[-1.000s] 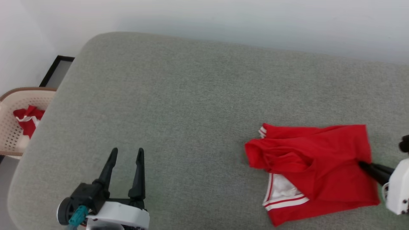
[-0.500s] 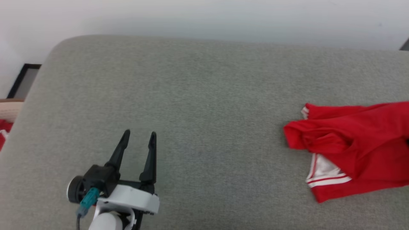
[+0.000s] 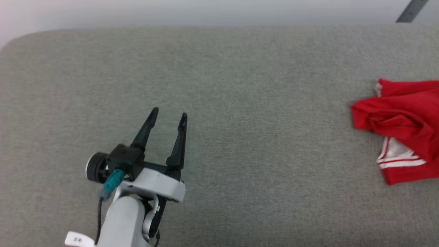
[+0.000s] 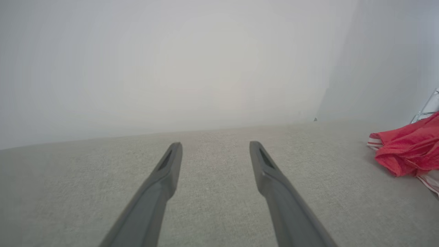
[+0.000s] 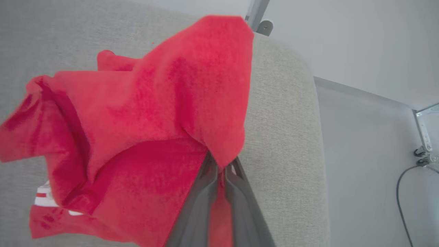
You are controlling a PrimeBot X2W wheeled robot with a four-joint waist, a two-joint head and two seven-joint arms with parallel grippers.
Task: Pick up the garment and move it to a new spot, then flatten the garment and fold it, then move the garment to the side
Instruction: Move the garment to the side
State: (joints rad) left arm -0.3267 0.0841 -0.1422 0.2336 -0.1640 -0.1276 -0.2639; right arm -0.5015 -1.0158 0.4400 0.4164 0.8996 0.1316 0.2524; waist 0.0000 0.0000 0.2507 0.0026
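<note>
Head view: the left gripper (image 3: 170, 112) sits at about 7 o'clock over the grey upholstered surface (image 3: 240, 85). Its two dark fingers are spread apart with nothing between them. The garment (image 3: 404, 127) lies on that surface at 3 o'clock, cut off by the frame edge. Red folds are bunched on top, with a white panel and striped trim at its lower side. It is well apart from the left gripper.

Left wrist view: both fingers are splayed, with bare grey fabric in the gap and a pale wall (image 4: 171, 68) beyond. The garment lies at 3 o'clock, resting on the surface and clear of the fingers.

Right wrist view: this adds the grasp. The right gripper (image 5: 221, 168) rises from 6 o'clock with its fingers drawn together and clamped on a fold of the garment. Red cloth drapes over the fingertips, so the tips themselves are hidden. The rest of the garment spreads toward 9 o'clock, with a scrap of white striped trim at 8 o'clock. The rounded end of the surface runs past at 3 o'clock. A metal bracket (image 5: 264, 26) stands at 12 o'clock and a dark cable (image 5: 401, 195) at 4 o'clock.
</note>
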